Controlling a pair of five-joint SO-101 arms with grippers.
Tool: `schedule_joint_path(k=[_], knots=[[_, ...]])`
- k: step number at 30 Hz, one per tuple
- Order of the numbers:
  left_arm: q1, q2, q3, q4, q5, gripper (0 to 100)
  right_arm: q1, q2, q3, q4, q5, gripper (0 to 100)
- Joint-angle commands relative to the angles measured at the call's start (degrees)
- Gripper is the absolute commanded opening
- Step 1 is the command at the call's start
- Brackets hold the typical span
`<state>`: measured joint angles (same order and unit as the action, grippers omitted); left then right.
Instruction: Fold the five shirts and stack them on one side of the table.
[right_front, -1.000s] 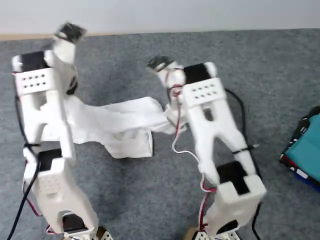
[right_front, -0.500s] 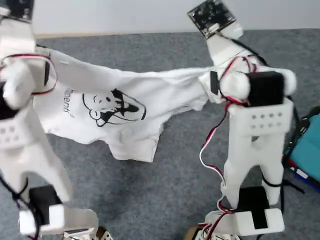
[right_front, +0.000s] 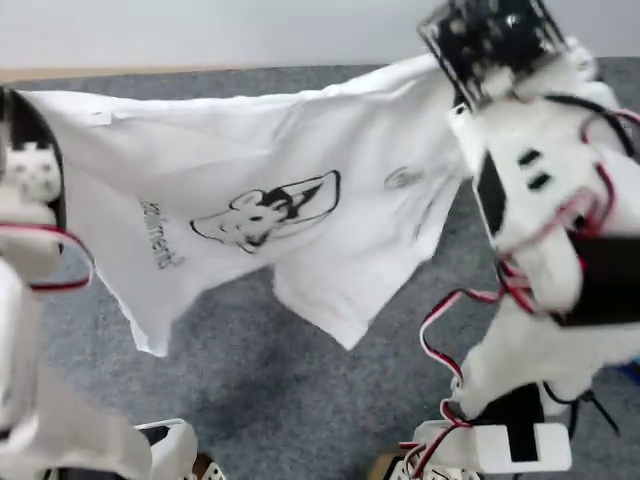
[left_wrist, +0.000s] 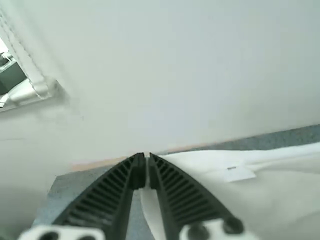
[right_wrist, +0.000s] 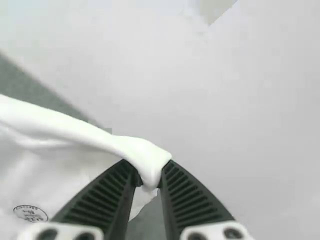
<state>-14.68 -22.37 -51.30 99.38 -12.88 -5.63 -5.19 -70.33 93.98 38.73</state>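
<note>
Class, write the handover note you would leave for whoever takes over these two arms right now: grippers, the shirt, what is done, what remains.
Left gripper: shut on one upper corner of the white shirt.
Right gripper: shut on a bunched bit of the opposite upper edge.
Shirt: held up, spread between the two arms above the grey table, print facing the high camera, lower edge hanging loose.
Done: shirt lifted and opened out.
Left: lay it flat, fold it, stack it at one side; then the other shirts.
</note>
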Motion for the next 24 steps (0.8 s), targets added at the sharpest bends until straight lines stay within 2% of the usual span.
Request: schedule_joint_path(k=[1, 6, 14, 21, 24], knots=[[0.1, -3.3, -1.5, 0.9, 0.4, 1, 1.4, -2.1, -7.4, -1.3, 3.3, 1.0], [0.0, -6.7, -1.5, 0.9, 0.4, 1, 3.6, -3.6, -13.7, 1.0, 7.2, 1.0], [0.0, -13.0, -1.5, 0.9, 0.0, 1, 9.2, -12.3, -13.7, 1.6, 14.1, 1.0], [-0.4, -20.7, -1.0, 1.1, -8.3, 1, 17.5, -18.8, -13.8, 1.5, 17.0, 1.0], [-0.4, -22.9, -1.0, 1.1, -9.6, 1, 19.5, -20.5, -13.8, 1.5, 17.0, 1.0]])
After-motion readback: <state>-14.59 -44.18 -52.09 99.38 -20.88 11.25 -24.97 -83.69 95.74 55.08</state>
